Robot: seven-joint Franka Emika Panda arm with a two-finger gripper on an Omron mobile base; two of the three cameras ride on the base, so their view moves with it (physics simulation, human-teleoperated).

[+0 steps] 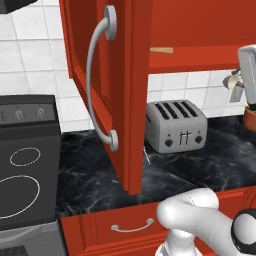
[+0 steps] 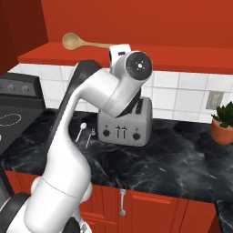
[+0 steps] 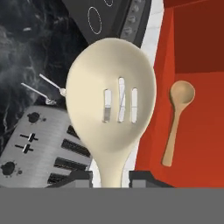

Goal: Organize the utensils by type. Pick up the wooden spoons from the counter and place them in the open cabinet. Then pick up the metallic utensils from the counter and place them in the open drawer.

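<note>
Even, bright rendered light is filling all three views, with no hard shadows. The glossy black countertop (image 2: 173, 154) is giving off soft pale sheen in the lower half of the base views. The slotted spoon (image 3: 111, 105), close to the hand camera, is looking slightly soft. Edges are showing faint jaggedness, without lens distortion.

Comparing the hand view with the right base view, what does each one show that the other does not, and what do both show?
Hand view: the slotted wooden spoon held in the gripper, its pale bowl in front of the cabinet.
Right base view: the potted plant, the wall outlet and the drawer fronts under the counter.
Both: the plain wooden spoon on the cabinet shelf, the toaster, the two metallic utensils and the stove.
</note>
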